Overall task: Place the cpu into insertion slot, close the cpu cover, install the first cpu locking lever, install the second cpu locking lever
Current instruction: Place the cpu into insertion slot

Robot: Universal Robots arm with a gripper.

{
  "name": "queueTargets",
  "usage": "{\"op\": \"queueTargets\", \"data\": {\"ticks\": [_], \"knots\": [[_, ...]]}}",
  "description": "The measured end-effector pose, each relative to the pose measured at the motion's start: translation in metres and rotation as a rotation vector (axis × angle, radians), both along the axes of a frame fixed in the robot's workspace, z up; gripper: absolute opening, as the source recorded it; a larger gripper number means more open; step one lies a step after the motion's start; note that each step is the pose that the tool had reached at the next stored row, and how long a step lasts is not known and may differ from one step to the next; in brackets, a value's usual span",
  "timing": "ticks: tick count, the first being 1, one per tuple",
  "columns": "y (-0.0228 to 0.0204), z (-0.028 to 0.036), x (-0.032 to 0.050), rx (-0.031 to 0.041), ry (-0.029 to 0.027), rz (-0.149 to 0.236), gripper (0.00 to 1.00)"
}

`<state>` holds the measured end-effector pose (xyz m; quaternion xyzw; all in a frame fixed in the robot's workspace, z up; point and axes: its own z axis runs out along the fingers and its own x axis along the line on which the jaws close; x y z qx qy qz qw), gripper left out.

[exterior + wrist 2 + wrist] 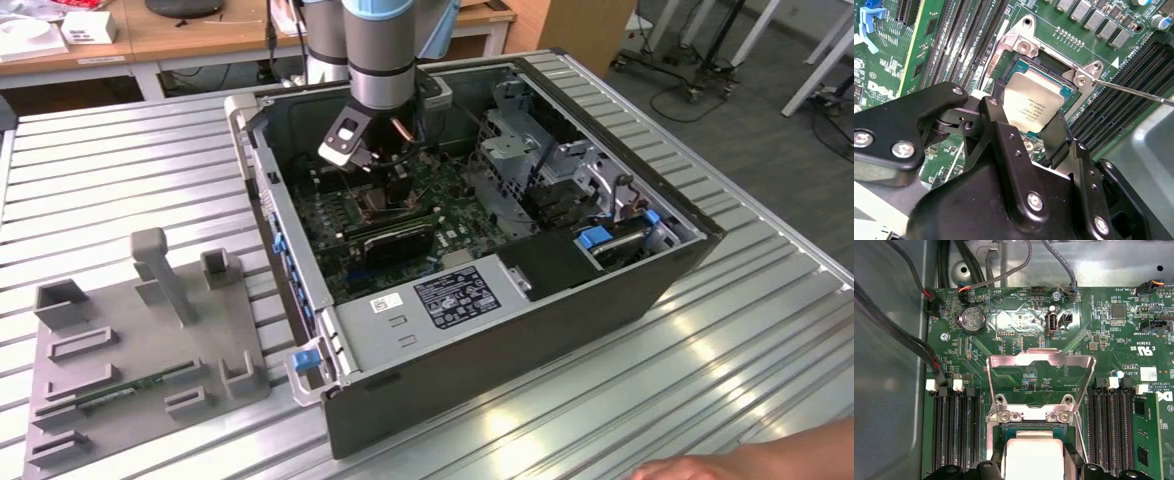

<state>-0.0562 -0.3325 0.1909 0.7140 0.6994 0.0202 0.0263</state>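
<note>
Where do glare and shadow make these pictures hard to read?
Exterior view: bright glare streaks on the ribbed metal table, while the inside of the computer case lies in shadow. First wrist view: the cpu looks washed-out pale, and a shiny patch glares on the green board. Second wrist view: the cpu is evenly lit.

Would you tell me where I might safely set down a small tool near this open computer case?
Bare slatted table lies between the grey fixture tray and the table's far edge, and again before the computer case toward the exterior view's right. Crowded: inside the case, where the gripper sits at the cpu.
</note>
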Motion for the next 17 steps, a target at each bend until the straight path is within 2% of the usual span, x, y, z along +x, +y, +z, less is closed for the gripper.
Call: {"op": "queueTargets", "data": {"ticks": [11,13,14,15,16,17], "knots": [[0.0001,-0.0008,0.0000,0.0005,-0.0003,0.000,0.54],[0.0004,-0.0016,0.0003,0.0027,-0.0018,0.000,0.55],[0.0004,-0.0015,0.0003,0.0023,-0.0016,0.000,0.60],[0.0003,-0.0013,0.0001,0.0016,-0.0010,0.000,0.60],[0.0001,-0.0009,0.0000,0.0005,-0.0004,0.000,0.67],[0.0001,-0.0009,0.0000,0.0006,-0.0004,0.000,0.67]]}}
